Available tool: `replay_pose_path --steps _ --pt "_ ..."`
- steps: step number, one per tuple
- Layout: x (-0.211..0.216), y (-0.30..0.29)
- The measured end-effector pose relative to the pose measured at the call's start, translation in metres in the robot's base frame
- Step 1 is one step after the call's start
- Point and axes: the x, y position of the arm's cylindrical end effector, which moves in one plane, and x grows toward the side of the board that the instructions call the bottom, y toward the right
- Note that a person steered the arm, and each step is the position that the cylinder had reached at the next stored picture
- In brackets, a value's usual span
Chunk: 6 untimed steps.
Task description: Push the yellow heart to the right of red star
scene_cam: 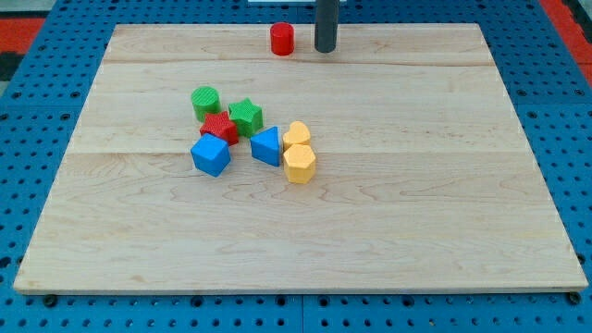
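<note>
The yellow heart (296, 135) lies near the board's middle, touching the yellow hexagon (300, 164) just below it. The red star (220, 128) sits to the heart's left, wedged between the green cylinder (205, 100), the green star (246, 116) and the blue cube (211, 154). A blue triangle (266, 146) lies between the red star and the heart. My tip (325, 50) stands at the view's top, well above the heart and apart from every block in the cluster.
A red cylinder (282, 39) stands at the top edge, just left of my tip. The wooden board (416, 203) rests on a blue pegboard (573, 166).
</note>
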Motion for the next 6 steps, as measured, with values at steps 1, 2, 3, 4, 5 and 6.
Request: replay_pose_path --steps 1,2,3,4,5,6 --pt "0.018 0.007" --pt "0.042 0.007" --pt "0.076 0.03" --pt "0.146 0.033" --pt "0.186 0.017" --pt "0.2 -0.027"
